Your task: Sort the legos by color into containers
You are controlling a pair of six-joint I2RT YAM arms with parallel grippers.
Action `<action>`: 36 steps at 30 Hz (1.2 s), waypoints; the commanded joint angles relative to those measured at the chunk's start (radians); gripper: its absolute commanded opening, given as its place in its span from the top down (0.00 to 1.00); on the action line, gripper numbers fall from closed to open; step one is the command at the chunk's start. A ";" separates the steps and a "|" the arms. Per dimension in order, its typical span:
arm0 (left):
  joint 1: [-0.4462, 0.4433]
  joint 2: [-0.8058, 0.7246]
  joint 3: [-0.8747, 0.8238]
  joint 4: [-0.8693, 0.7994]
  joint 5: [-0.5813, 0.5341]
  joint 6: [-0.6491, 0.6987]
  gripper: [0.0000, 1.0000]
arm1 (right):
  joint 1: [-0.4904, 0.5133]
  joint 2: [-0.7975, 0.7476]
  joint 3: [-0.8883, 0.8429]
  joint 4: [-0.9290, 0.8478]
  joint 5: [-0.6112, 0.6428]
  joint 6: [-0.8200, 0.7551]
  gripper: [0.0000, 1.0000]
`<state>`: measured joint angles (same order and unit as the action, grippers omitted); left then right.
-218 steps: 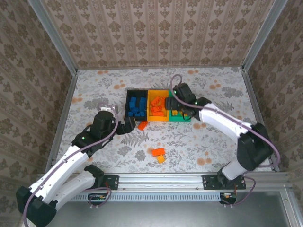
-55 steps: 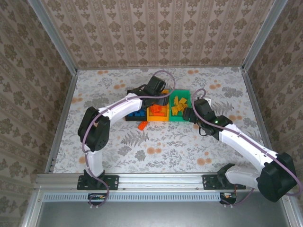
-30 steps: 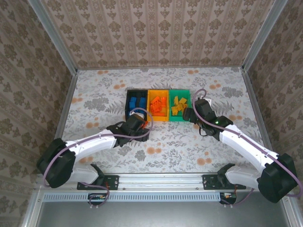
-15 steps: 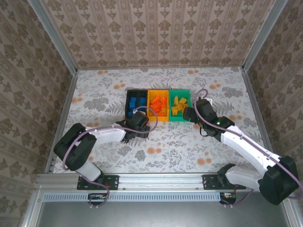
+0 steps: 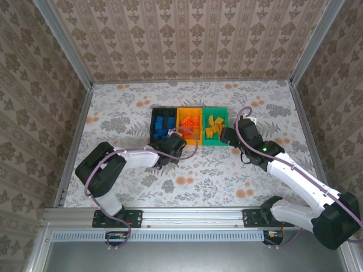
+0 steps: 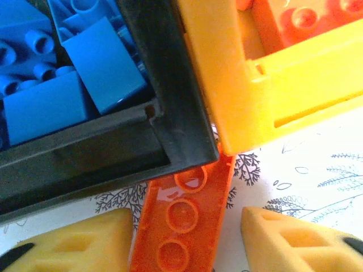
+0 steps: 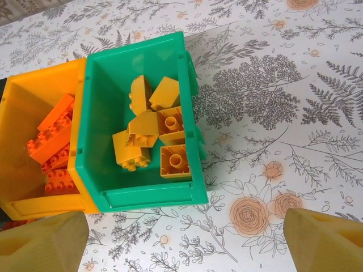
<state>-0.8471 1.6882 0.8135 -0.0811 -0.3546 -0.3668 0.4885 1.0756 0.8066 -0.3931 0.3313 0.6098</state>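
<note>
- As the left claw (image 6: 188,221) drew its yellow fingers (image 6: 74,241) in from the wide spread of a second before, it came to straddle a red-orange plastic lego brick (image 6: 181,229). The brick lay flat on the floral-patterned worktop (image 6: 317,170), just in front of the row of three joined plastic bins (image 5: 190,126).
- That brick touched the row's near side, its far end hidden below the corner where the black bin (image 6: 170,113) met the yellow-orange bin (image 6: 244,107).
- One finger looked to be against the brick's side while a sliver of worktop showed beside the other, so the claw was narrowed but not yet pinching.
- Seconds before, this arm had reached over the row, and two more bricks had lain well in front of it. No other loose piece appeared now, so this was probably the last to sort.
- Blue bricks (image 6: 108,73) sat in the black bin, red-orange bricks (image 7: 54,139) in the yellow-orange one, and yellow-orange bricks (image 7: 150,133) in the green bin (image 7: 153,198) at the row's right end.
- The right claw (image 7: 187,224) hung spread wide and empty just in front of that green end, much where it had been.
- Lodged so close to the row, the brick would likely need drawing back before a lift into the yellow-orange bin.
</note>
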 commanded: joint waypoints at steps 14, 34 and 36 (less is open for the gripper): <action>-0.104 -0.199 -0.057 -0.120 0.019 -0.081 0.69 | -0.011 -0.041 -0.028 -0.032 0.031 0.016 0.10; 0.083 0.162 0.614 -0.241 0.158 -0.031 0.68 | -0.031 -0.061 -0.049 -0.036 0.027 0.020 0.09; 0.086 0.206 0.656 -0.248 0.163 -0.030 0.67 | -0.033 -0.064 -0.047 -0.038 0.028 0.020 0.09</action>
<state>-0.7643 1.8610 1.4101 -0.2741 -0.2047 -0.4004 0.4625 1.0332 0.7639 -0.4011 0.3370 0.6254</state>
